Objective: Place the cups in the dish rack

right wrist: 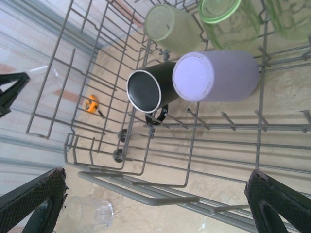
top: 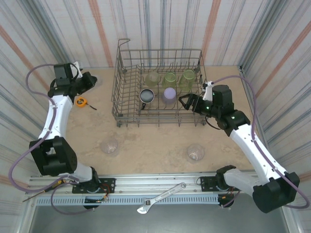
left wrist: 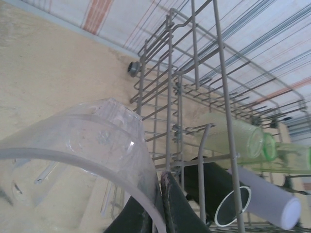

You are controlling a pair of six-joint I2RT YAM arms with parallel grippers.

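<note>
The grey wire dish rack (top: 160, 115) stands at the back middle of the table. Inside it lie three yellow-green cups (top: 169, 78), a black cup (top: 147, 96) and a lavender cup (top: 169, 94). My left gripper (top: 91, 81) is left of the rack, shut on the wall of a clear cup (left wrist: 87, 145), one finger inside the rim and one outside (left wrist: 158, 187). My right gripper (top: 187, 102) hangs open over the rack's front right part (right wrist: 155, 204), nothing between its fingers. Two more clear cups (top: 110, 145) (top: 196, 153) lie on the table in front of the rack.
An orange tape measure (top: 81, 101) lies left of the rack, below the left gripper. A wrench (top: 163, 196) rests on the metal rail at the near edge. Striped walls close in the table on three sides.
</note>
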